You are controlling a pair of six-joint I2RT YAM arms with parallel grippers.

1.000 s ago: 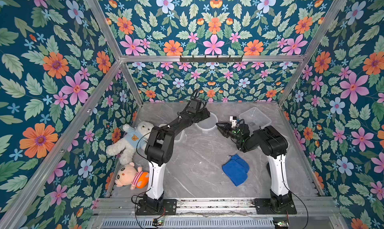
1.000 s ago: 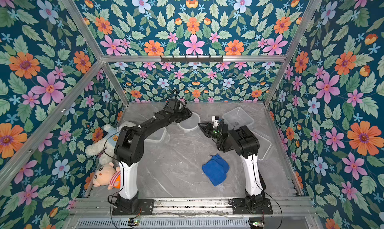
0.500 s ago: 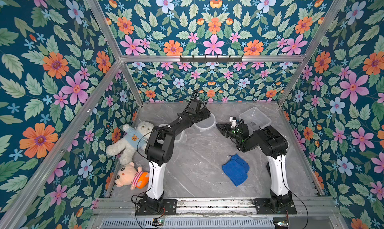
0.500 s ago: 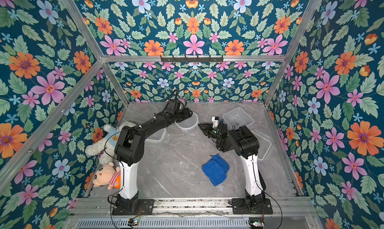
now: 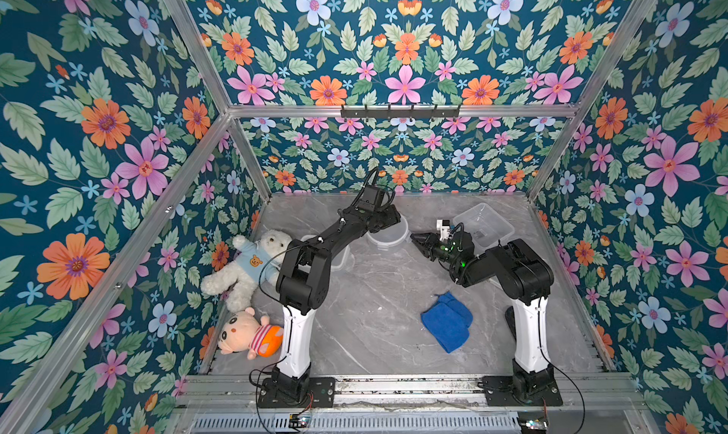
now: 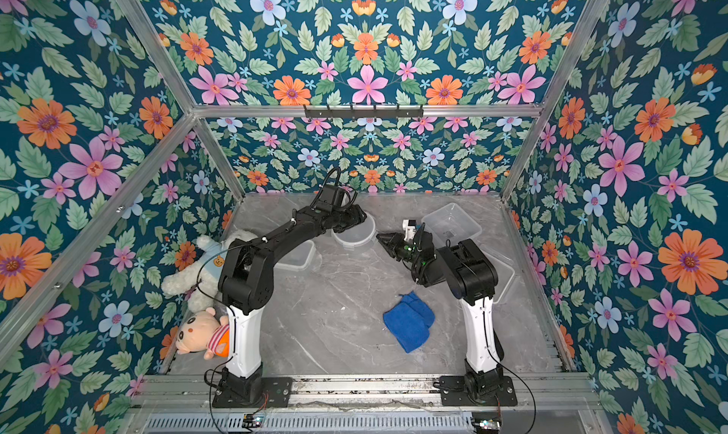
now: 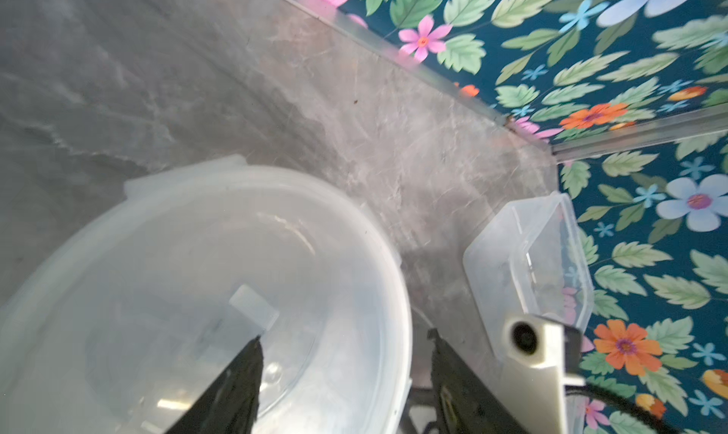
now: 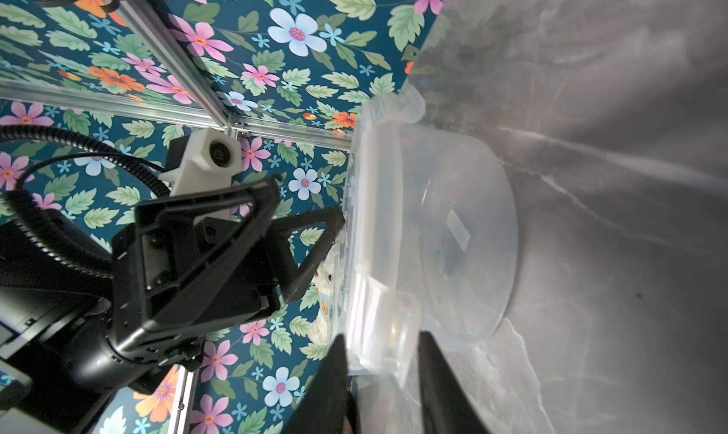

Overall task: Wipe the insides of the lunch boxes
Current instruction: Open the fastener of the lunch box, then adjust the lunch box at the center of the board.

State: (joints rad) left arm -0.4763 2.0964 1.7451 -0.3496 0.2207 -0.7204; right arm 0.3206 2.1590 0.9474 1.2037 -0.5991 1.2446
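While left gripper (image 7: 344,335) straddles its rim, round tub (image 7: 197,255) sits level.

My left gripper (image 6: 355,221) hangs over the rim of the round lunch box (image 6: 351,238), and my right gripper (image 6: 381,240) points at that box from just beside it. The blue cloth (image 6: 409,321) lies on the table (image 6: 335,333), well apart from both grippers.

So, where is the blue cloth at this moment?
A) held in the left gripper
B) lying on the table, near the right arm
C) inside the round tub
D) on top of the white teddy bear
B: in both top views the blue cloth lies crumpled on the grey marble table, beside the white lower part of the right arm, and nothing holds it.
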